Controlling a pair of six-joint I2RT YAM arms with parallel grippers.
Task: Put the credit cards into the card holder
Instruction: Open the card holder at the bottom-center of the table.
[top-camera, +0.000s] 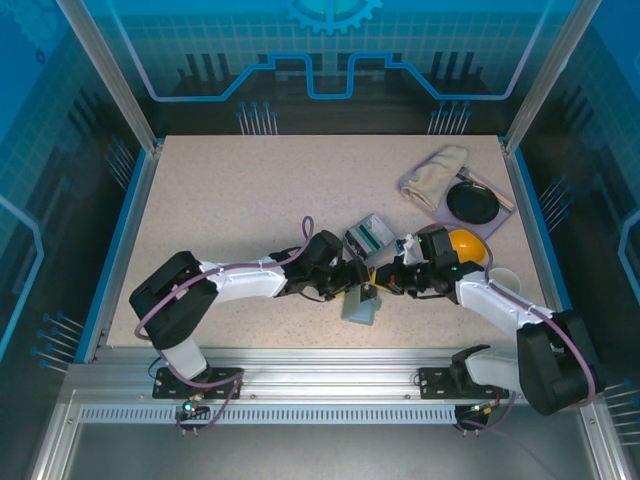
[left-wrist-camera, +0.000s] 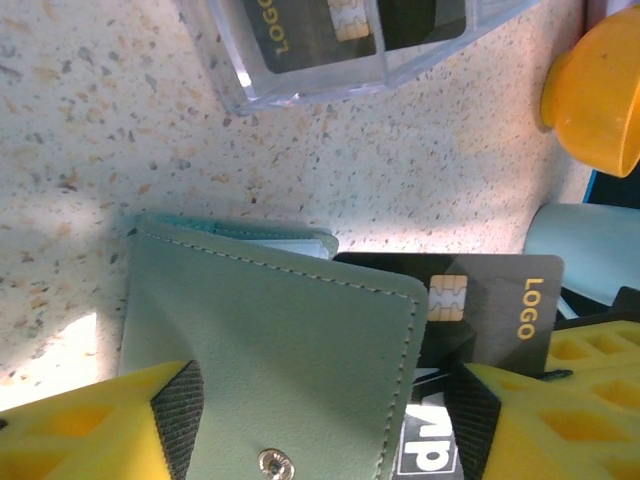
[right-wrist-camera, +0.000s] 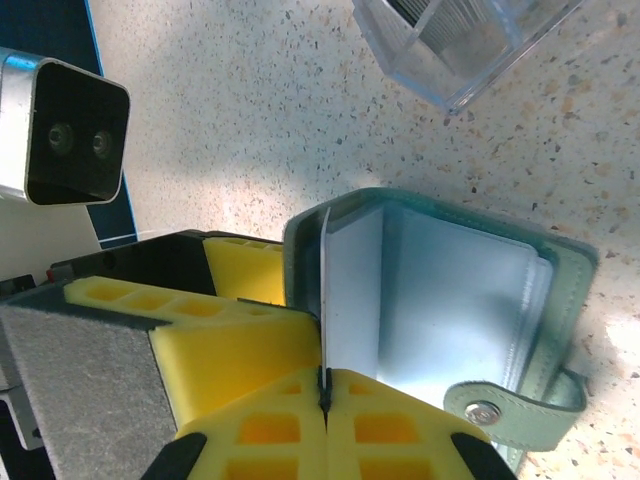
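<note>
Desk (top-camera: 250, 190), near edge, somewhat right of its middle: the card holder (top-camera: 358, 306) lies here with both arms converged over it.

Card holder: grey-green outside, and the left wrist view shows its cover (left-wrist-camera: 270, 340) with stitched border and a metal snap. The right wrist view shows it standing open (right-wrist-camera: 450, 300), with pale teal pockets exposed and the snap tab hanging at its lower corner.

Right tool (right-wrist-camera: 323, 385) (top-camera: 388, 280): fingers pressed together on one credit card (right-wrist-camera: 325, 300), seen edge-on as a thin line running up from the pads into the open holder. In the left wrist view this card (left-wrist-camera: 500, 300) is dark grey, with a chip and gold "LOGO", and one end is tucked behind the cover.

Left tool (left-wrist-camera: 320, 400) (top-camera: 352, 278): jaws parted, one yellow finger at each side of the cover. A gap shows between the cover's edge and the finger on the card's side; nothing is clamped.

Clear box (top-camera: 368, 236) (left-wrist-camera: 330, 50): on the desk just beyond the holder, with further dark cards (left-wrist-camera: 300, 30) inside.

Yellow bowl (top-camera: 468, 243) and white cup (top-camera: 503, 280): toward the right edge.

Far right corner: a cloth (top-camera: 437, 168) and a black dish (top-camera: 472, 203).
</note>
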